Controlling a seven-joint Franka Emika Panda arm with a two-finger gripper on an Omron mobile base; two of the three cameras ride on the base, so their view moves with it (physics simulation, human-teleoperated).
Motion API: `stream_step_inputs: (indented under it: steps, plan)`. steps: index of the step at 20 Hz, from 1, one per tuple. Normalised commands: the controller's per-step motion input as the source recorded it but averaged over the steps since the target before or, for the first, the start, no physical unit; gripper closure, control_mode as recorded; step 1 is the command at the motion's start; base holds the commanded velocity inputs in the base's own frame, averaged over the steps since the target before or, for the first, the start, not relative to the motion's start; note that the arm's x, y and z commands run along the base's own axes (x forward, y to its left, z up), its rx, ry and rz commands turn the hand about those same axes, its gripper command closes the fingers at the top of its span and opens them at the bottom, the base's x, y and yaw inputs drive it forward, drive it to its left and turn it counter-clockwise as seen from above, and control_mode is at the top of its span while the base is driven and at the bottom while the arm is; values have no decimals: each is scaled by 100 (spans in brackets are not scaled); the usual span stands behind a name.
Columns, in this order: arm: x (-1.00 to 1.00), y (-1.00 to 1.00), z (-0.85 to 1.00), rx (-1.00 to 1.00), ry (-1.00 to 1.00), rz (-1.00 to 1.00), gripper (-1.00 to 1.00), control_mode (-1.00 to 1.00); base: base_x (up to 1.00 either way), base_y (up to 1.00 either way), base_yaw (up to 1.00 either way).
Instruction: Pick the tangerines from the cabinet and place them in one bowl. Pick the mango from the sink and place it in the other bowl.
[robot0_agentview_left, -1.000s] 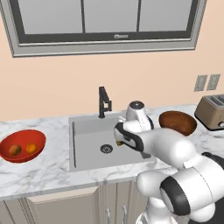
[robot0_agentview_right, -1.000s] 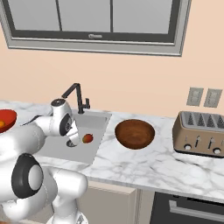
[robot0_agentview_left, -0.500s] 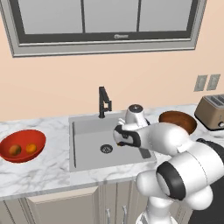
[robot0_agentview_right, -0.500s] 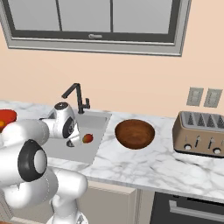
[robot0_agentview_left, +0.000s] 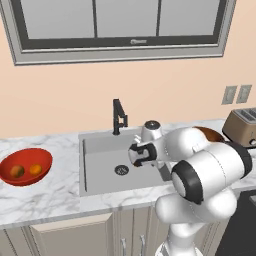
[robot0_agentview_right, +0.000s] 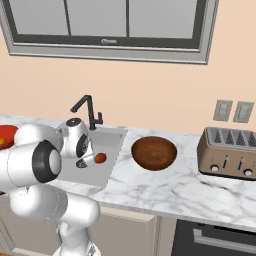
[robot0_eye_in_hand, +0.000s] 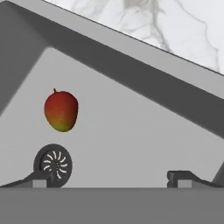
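Peach-beige wall (robot0_agentview_left: 65, 100) behind the bench. Wide grey-framed window (robot0_agentview_left: 120, 47) up top, dark inner frame, panes split by vertical bars. White marble bench (robot0_agentview_right: 165, 187) with grey veining runs the full width. Beige cabinet fronts (robot0_agentview_left: 70, 240) below it, thin bar handles. Bronze four-slot toaster (robot0_agentview_right: 227, 152) on the bench at right. Two grey wall outlets (robot0_agentview_right: 232, 111) just above the toaster. Dark oven front (robot0_agentview_right: 215, 240) under the bench at lower right. Even flat lighting, soft shadows.
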Motion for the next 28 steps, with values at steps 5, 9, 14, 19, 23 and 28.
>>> stream_step_inputs:
  steps: [5,9,14,19,23,28]
  plan:
    - [26,0,-15,0,0,-4,-100,-100,0,0,0]
    - [30,0,-21,0,0,-4,-100,-100,0,0,0]
    - [33,0,-23,0,0,-4,-100,-100,0,0,0]
    - [34,3,-25,0,0,-3,-100,-100,0,0,0]
    - [30,7,-26,0,0,-3,-100,-100,0,0,0]
    - [29,4,-24,0,0,-3,-100,-100,0,0,0]
